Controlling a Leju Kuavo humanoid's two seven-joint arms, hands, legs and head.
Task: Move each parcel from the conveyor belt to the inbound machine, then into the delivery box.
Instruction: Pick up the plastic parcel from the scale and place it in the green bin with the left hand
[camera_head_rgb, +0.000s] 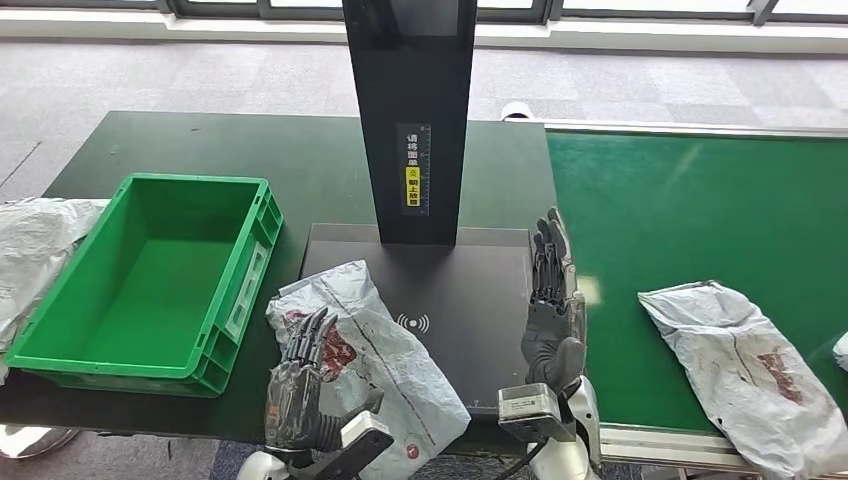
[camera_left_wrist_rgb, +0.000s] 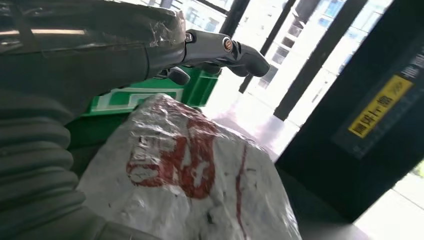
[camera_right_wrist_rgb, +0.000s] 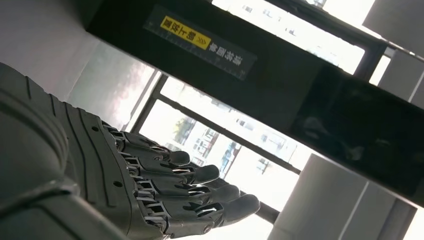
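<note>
Black post (camera_head_rgb: 410, 120) between open crate (camera_head_rgb: 150, 280), belt (camera_head_rgb: 690, 210)

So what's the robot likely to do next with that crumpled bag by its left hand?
Probably close the left hand on the parcel and lift it toward the green box. The parcel already lies on the scanner plate, the hand's fingers hover above it, and the box beside it stands empty.

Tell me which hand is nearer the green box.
Left. The left hand hovers over the parcel just beside the green box. The right hand is over the scanner's right edge, by the belt.
</note>
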